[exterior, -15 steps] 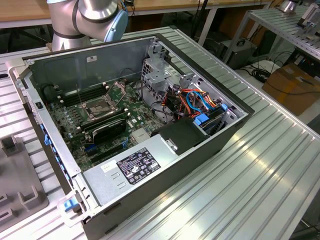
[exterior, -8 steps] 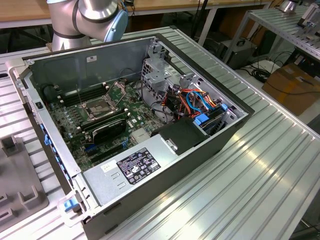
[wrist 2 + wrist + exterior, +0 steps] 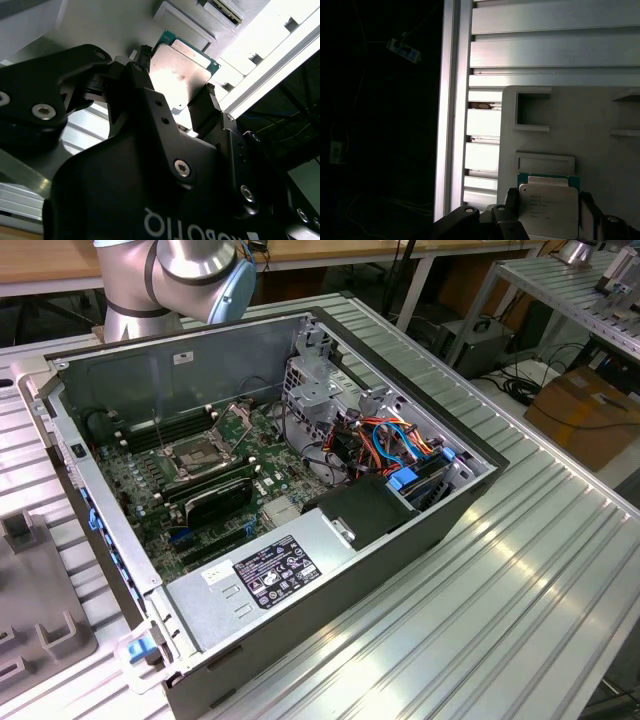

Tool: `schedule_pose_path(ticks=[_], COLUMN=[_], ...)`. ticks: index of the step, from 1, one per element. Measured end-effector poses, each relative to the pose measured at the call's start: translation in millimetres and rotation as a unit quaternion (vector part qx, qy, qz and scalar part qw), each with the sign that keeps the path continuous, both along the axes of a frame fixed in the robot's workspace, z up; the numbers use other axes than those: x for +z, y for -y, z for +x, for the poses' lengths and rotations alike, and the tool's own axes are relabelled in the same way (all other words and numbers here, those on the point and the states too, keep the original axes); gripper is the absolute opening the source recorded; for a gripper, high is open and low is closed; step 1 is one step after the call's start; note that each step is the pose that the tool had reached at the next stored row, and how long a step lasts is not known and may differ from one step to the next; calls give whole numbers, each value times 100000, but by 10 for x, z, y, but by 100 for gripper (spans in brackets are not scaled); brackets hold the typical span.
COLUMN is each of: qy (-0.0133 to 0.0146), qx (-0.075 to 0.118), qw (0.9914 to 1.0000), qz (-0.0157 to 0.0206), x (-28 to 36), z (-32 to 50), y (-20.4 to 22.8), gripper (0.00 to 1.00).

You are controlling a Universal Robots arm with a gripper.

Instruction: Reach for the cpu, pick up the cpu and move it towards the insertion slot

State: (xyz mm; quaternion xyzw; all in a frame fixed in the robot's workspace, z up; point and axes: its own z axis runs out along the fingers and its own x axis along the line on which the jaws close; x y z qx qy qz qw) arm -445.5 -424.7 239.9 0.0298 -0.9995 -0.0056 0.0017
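Two black fingers (image 3: 202, 107) of the gripper (image 3: 177, 74) are pinching the cpu (image 3: 184, 70) by its opposite edges, flat face showing, above a grey tray (image 3: 555, 125); the insertion slot (image 3: 195, 458) is lying inside the open computer case (image 3: 400, 540), well apart.

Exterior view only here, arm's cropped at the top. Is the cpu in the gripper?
Observer: Yes. In both wrist views the gripper is shut on the cpu, fingers on two opposite edges.
Operator: Which face is out?
Observer: The silvery metal face looks toward the wrist cameras.
Operator: What's behind it?
Observer: A grey tray with rectangular recesses, lying on the slatted aluminium table.
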Motion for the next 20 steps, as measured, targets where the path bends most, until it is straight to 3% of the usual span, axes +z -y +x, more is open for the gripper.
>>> schedule_pose_path(ticks=[20], qy=[-1], qx=[2], qw=[100000], qz=[4], x=[71], z=[6], y=[0], gripper=[55])
